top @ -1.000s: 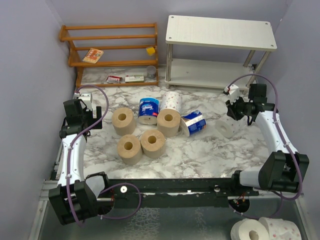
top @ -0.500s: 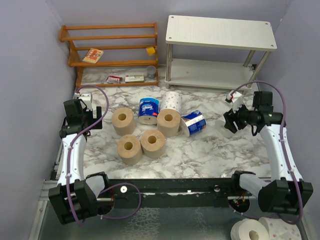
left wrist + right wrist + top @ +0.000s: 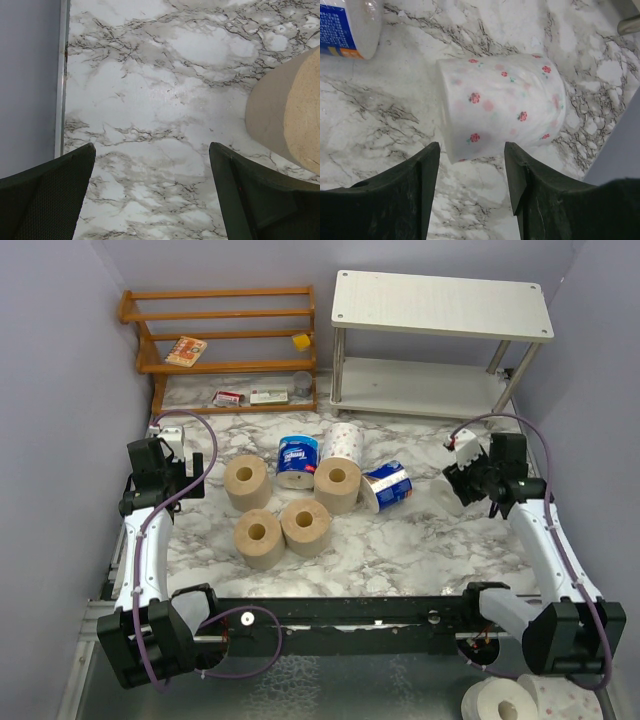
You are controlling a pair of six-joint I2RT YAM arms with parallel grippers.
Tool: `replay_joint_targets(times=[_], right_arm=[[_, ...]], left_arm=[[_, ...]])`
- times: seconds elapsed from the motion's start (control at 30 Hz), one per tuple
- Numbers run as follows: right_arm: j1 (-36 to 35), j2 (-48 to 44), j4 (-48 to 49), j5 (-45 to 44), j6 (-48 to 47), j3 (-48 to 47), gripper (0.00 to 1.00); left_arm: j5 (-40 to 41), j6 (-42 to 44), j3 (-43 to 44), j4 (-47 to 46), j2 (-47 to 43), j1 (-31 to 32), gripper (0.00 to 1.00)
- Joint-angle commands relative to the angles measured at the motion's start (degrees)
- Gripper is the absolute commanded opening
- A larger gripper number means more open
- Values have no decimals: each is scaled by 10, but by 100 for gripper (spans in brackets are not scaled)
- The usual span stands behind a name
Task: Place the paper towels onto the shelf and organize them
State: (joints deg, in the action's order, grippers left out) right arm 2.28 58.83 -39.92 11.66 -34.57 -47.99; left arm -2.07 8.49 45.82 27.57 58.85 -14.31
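Right now most of the paper towels sit on the marble table [image 3: 400,550], on the near side of the shelf [image 3: 440,302], which stands at the far right on silver legs.

Four tan rolls [image 3: 259,539] stand on end in a loose cluster left of centre, with their hollow cores facing up. Among them are two blue-and-white wrapped rolls: one [image 3: 297,460] is upright at the far side, and the other [image 3: 387,486] is tipped over to the right of the tan ones. An upright white roll [image 3: 345,442] stands just beyond the cluster.

The second white roll [image 3: 502,107] lies on its side well to the right, apart from the rest. It is soft and slightly squashed, and its wrap is printed with small red and pink flowers.

The right gripper [image 3: 472,185] hangs over this roll with its jaws partly spread. The roll lies just past the fingertips [image 3: 427,165], not between them, and nothing is held.

The left gripper [image 3: 150,195] hovers low over the table at the left edge. Its jaws are spread wide and hold nothing, and one tan roll [image 3: 290,110] sits just to its right.

An orange-brown wooden rack [image 3: 225,340] stands at the far left.
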Motion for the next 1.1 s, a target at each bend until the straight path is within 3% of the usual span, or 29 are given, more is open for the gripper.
replay_joint_targets(times=[0.0, 0.2, 0.43, 0.73, 0.97, 1.07], right_arm=[[-63, 23, 63, -80, 53, 2, 54], [-156, 44, 88, -152, 84, 13, 54], [-163, 76, 124, -248, 88, 23, 51], [-163, 82, 118, -268, 86, 35, 48], [-163, 121, 132, -280, 83, 70, 11], [-163, 129, 150, -292, 84, 89, 1]], left_arm=[[11, 1, -7, -7, -2, -4, 99], [6, 2, -7, -6, 2, -4, 99], [10, 2, -5, -5, 6, -4, 99], [13, 3, -3, -4, 17, -4, 99], [13, 4, -4, -3, 15, -4, 99], [13, 3, -3, -3, 16, -4, 99]])
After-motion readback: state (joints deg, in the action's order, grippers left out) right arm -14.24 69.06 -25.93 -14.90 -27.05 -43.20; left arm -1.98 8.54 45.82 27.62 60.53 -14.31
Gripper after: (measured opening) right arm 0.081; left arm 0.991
